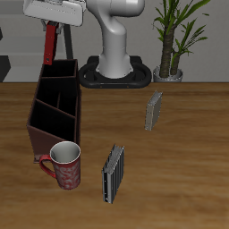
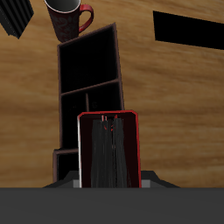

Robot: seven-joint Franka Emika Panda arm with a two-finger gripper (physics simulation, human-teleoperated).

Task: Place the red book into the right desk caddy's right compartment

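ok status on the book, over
Gripper shut on red book, held above the right desk caddy. Not yet in a cell. Mug beside caddy, not blocking.

Exterior view: high, frontal, wide, takes in much of the table. Wrist view: looks straight down past gripper, close. Shared: right desk caddy below gripper, mug beyond.
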